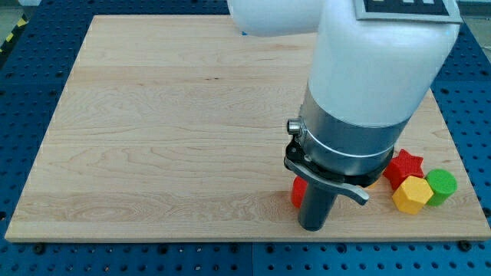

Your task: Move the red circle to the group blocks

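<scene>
Wooden board (153, 138): my tip (313, 228) seemingly touches red circle (297, 192).

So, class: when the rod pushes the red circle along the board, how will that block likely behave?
The red circle looks squat and flat-based, so it will probably slide rather than tip. Its round side may let it slip off my tip, which stands right beside it. The wooden board looks smooth, so it likely moves easily.

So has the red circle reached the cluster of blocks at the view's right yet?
No: the red circle sits mostly hidden behind my tip, apart from the red star, yellow block and green block.
</scene>
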Motion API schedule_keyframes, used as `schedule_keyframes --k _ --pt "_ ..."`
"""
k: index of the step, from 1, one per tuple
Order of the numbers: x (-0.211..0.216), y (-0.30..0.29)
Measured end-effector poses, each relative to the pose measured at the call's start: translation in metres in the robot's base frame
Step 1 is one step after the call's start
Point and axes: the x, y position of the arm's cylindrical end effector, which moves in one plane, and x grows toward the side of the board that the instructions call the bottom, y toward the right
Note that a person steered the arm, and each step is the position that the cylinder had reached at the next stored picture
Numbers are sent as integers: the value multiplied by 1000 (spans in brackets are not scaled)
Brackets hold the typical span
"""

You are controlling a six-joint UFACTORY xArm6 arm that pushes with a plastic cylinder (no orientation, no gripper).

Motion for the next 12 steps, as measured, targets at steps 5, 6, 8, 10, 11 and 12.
schedule_keyframes --k 5,6,8,10,11,12 --pt "-24 -59" --pt "-24 -40" --pt "-30 0" --pt "-42 48" --pt "-42 42" --pt "-42 1"
